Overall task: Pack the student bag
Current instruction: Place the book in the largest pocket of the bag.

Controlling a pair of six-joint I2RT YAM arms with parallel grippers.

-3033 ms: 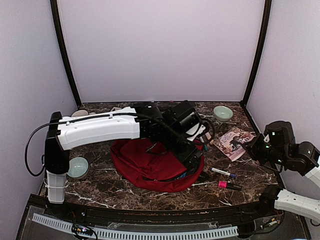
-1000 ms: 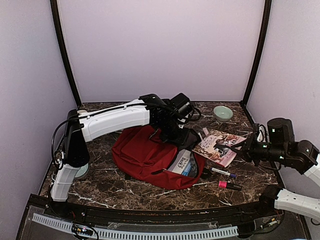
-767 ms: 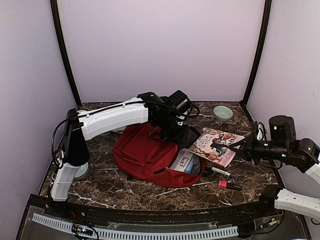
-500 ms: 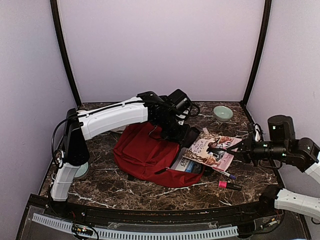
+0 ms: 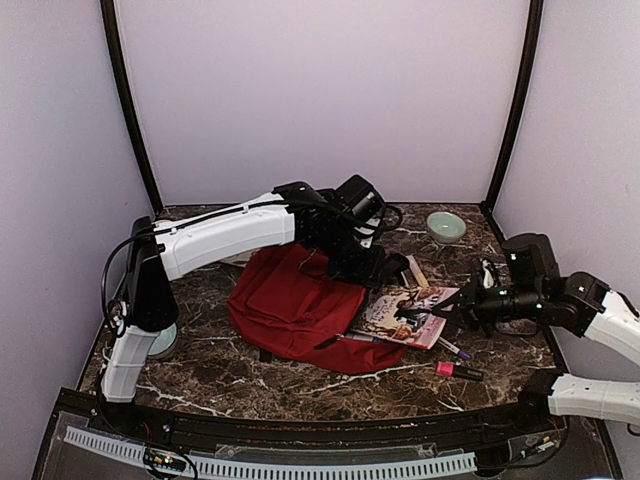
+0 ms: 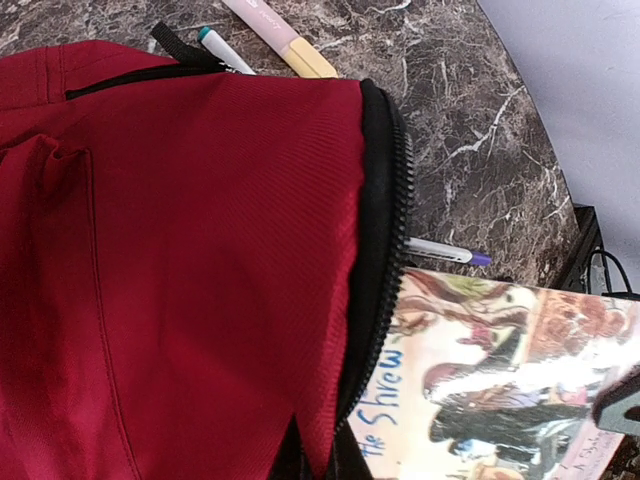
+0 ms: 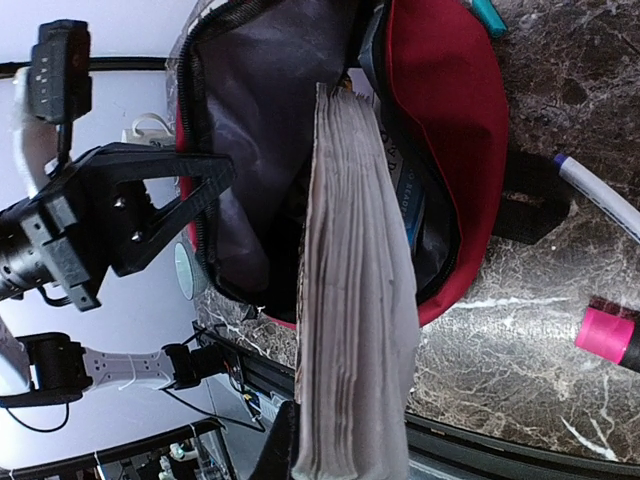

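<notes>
The student bag [image 5: 285, 305] is dark red and lies in the middle of the table with its mouth facing right. My left gripper [image 5: 372, 270] is shut on the bag's zipped upper rim [image 6: 375, 230] and holds the mouth up. My right gripper [image 5: 440, 311] is shut on an illustrated book [image 5: 403, 315], whose left end lies in the mouth. Edge-on in the right wrist view, the book [image 7: 355, 300] points into the dark lining [image 7: 250, 150], over a blue-covered item [image 7: 412, 215] inside. In the left wrist view the book's cover [image 6: 480, 400] lies under the rim.
A purple-tipped pen [image 5: 452, 348] and a pink marker [image 5: 458, 371] lie on the marble right of the bag. A teal-tipped pen [image 6: 225, 50] and a pale marker [image 6: 285, 40] lie behind it. A green bowl [image 5: 445, 226] stands at the back right, another bowl [image 5: 160, 340] by the left arm's base.
My right gripper has carried the book leftward and down, from beside the bag into its mouth. The left gripper has closed on the bag's rim.
</notes>
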